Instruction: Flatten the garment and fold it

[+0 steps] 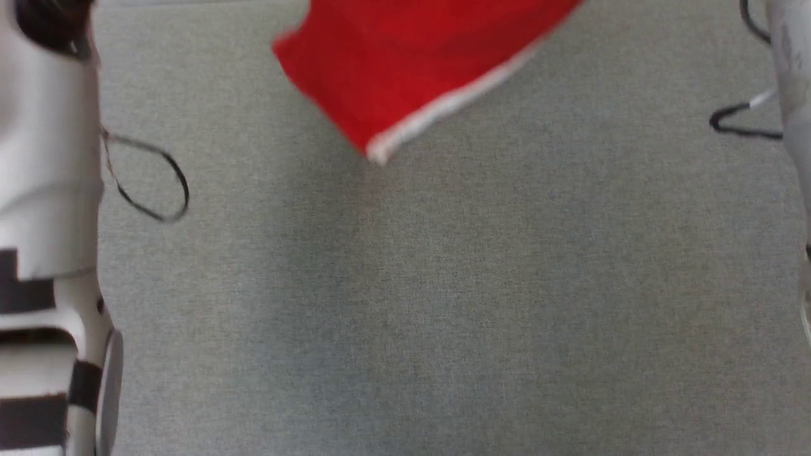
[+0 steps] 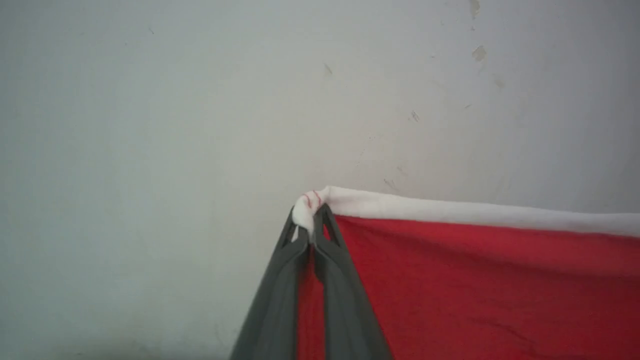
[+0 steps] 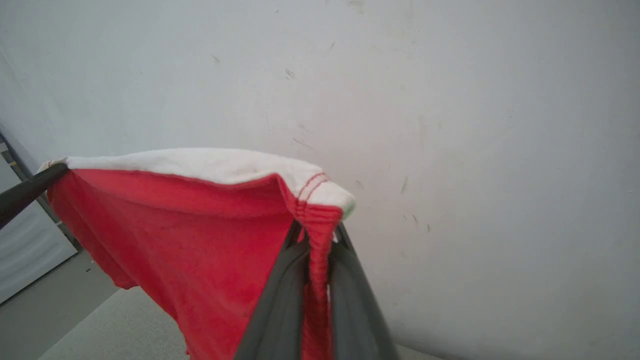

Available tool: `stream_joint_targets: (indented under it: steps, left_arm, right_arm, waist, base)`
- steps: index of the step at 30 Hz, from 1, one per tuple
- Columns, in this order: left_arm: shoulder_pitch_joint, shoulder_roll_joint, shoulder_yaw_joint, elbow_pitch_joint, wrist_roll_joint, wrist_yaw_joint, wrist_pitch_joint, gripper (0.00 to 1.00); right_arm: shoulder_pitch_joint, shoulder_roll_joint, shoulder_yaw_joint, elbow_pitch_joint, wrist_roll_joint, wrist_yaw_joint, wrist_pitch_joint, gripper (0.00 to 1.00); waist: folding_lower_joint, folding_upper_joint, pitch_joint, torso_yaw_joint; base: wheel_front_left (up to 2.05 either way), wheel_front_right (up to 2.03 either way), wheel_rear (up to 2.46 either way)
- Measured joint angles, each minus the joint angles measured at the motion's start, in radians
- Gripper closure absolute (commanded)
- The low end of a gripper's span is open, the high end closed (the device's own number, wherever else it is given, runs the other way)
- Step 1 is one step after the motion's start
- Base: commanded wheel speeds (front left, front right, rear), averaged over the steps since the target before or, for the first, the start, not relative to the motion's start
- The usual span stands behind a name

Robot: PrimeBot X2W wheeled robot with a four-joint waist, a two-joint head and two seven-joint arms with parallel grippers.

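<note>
Left pincer (image 2: 312, 220) was clamped on one corner of the white band (image 2: 450, 210), and the right pincer (image 3: 315, 235) was clenched on the opposite corner. So the shorts (image 1: 405, 63) hung in the air between them, over the far side of the grey bench (image 1: 405, 316). My worry: both grips looked like tiny pinches at the edge, so a quick swing down could yank a corner loose. The slack cloth could also land bunched up.
</note>
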Motion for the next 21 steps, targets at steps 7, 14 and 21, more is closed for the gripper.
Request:
stream_joint_targets:
  steps: [7,14,21]
  left_arm:
    - [-0.109,-0.020,0.022,0.070,0.004,0.001,-0.142,1.00]
    - [-0.058,-0.026,-0.002,0.139,-0.012,-0.088,-0.200,1.00]
    - [0.164,-0.037,-0.020,0.094,-0.040,-0.129,-0.239,1.00]
  right_arm:
    - [-0.093,0.035,-0.011,0.083,-0.035,0.000,-0.195,1.00]
    - [-0.005,-0.011,0.110,0.066,0.014,0.000,-0.250,1.00]
    - [0.284,-0.127,0.232,-0.079,0.163,0.000,-0.271,1.00]
  waist:
    - [-0.0001,0.0000,0.041,-0.005]
    - [-0.0002,0.0000,0.050,0.013]
    - [-0.0002,0.0000,0.006,0.023]
  base:
    - [0.00,0.00,0.00]
    - [0.00,0.00,0.00]
    - [0.00,0.00,0.00]
